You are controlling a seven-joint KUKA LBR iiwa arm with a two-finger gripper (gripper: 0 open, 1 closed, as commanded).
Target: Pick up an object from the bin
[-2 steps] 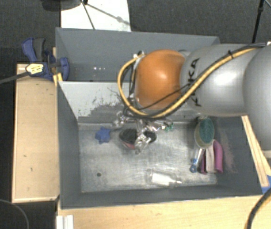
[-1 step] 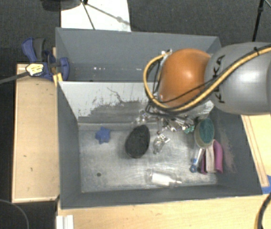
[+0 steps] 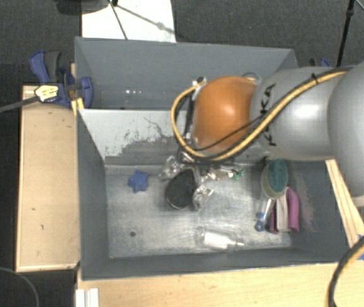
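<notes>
At bin centre, gripper (image 3: 189, 183) sits low over black rounded lump (image 3: 178, 196), probably placed for a grasp. Jaw state: can't tell. Blue scrap (image 3: 138, 180) at 9 o'clock, brush pile (image 3: 275, 178) at 3, both well apart.

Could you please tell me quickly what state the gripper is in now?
Gripper: cannot be told; it is down beside a black rounded object.

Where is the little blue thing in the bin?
In the camera view, the little blue thing lies on the left of the bin floor, alone, a short way left of the black round thing.
</notes>
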